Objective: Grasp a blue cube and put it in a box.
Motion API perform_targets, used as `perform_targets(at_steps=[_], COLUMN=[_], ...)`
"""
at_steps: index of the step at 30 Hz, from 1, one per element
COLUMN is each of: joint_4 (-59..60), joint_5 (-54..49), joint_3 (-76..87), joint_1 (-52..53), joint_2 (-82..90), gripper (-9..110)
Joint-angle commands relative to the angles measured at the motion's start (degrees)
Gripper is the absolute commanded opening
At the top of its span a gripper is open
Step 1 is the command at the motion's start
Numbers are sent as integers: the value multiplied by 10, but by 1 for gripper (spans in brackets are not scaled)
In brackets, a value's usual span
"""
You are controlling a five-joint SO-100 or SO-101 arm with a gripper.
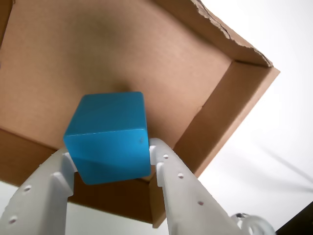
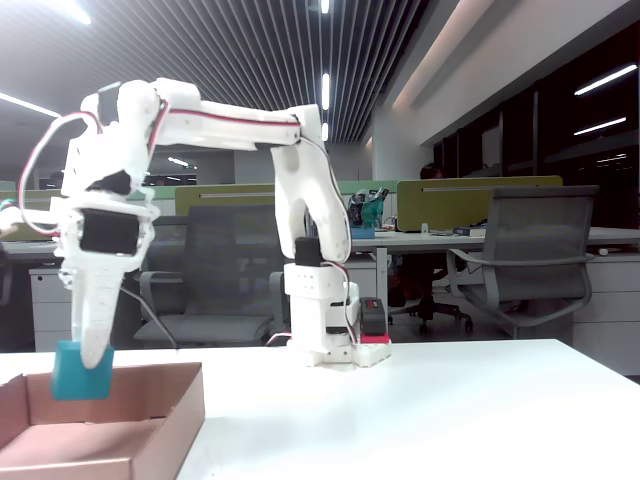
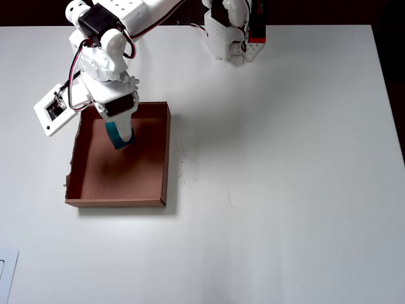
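My gripper (image 1: 111,154) is shut on the blue cube (image 1: 107,137), with one white finger on each side of it. The cube (image 3: 116,135) hangs over the far part of the box (image 3: 166,158), a shallow brown cardboard tray. In the fixed view the cube (image 2: 80,373) sits at about the height of the box (image 2: 160,425) rim, with the gripper (image 2: 92,368) pointing straight down. Its shadow falls on the box floor (image 1: 98,49). I cannot tell whether it touches the floor.
The arm's base (image 3: 231,31) stands at the back of the white table (image 3: 285,158). One box wall has a torn edge (image 1: 215,24). A white flat object (image 3: 5,272) lies at the front left corner. Office chairs (image 2: 520,260) stand behind the table.
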Motion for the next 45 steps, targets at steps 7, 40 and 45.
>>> perform_targets(at_steps=[7,40,45], joint_4=[-54,-26,-26], joint_5=[2,2,0], joint_3=[-4,-7,-4], joint_1=[-8,0,0], joint_2=[-64,-54,-40], gripper=[16,37,37])
